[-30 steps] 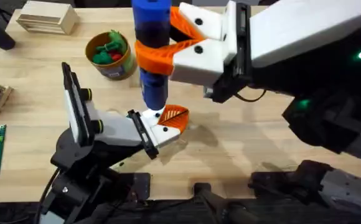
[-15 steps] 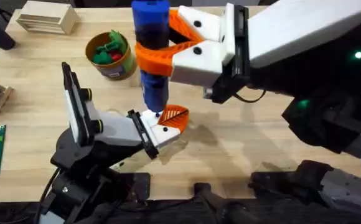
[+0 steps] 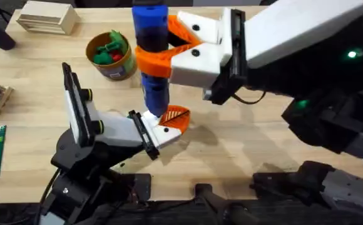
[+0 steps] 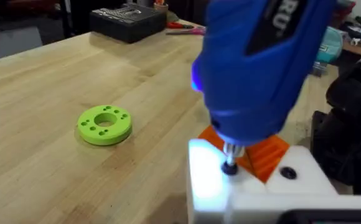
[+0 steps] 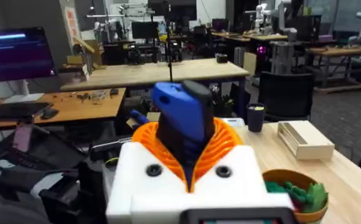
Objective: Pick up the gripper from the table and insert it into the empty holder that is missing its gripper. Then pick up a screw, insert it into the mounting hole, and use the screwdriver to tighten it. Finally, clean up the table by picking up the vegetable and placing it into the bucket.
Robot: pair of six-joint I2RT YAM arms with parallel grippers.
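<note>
- The table [image 3: 244,134] is pale wood and carries everything here.
- The right arm [image 3: 306,44] reaches in from the right, and its claw [image 3: 163,45] is clamped tight around the blue screwdriver [image 3: 151,50], held upright.
- The left arm [image 3: 81,150] lies low at the near left; its claw [image 3: 164,128] points right, and its fingers are shut.
- The bucket [image 3: 110,55] stands at the far left of the table, with green and red toys inside.
- The holder [image 4: 255,186], a white block, sits under the screwdriver's metal tip [image 4: 229,163], which rests in a hole in its top face.
- The orange gripper [image 3: 176,117] is seated in that holder, just right of the tip.
- A lime-green ring [image 4: 104,124] lies flat on the wood, apart from the rest.
</note>
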